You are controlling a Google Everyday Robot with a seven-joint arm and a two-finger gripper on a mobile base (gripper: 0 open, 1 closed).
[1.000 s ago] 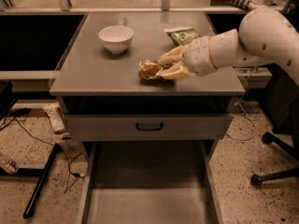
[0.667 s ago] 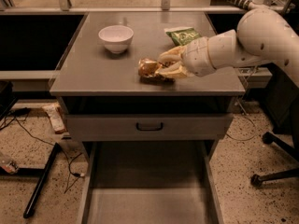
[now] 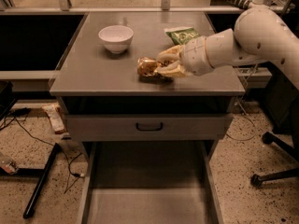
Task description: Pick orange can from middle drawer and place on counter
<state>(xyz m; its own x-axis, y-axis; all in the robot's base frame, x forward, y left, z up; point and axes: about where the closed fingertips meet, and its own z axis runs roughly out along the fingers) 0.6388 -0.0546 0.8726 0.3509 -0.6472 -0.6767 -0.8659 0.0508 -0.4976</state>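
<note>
The orange can (image 3: 147, 66) is a dented shiny gold can lying on its side on the gray counter (image 3: 93, 73), near its front middle. My gripper (image 3: 164, 63) reaches in from the right, with one finger above the can's right end and one below it, starting to open around the can. The can is at or just above the counter surface and casts a shadow beneath. The middle drawer (image 3: 149, 190) is pulled out below, and its flat gray floor is bare.
A white bowl (image 3: 116, 38) stands at the counter's back left. A green chip bag (image 3: 183, 34) lies at the back right, just behind my wrist. A closed drawer front with a black handle (image 3: 149, 126) sits under the counter. Cables and a chair base lie on the floor.
The gripper and the can have shifted very slightly to the left over the counter. The gripper has started to open. Nothing else has moved.
</note>
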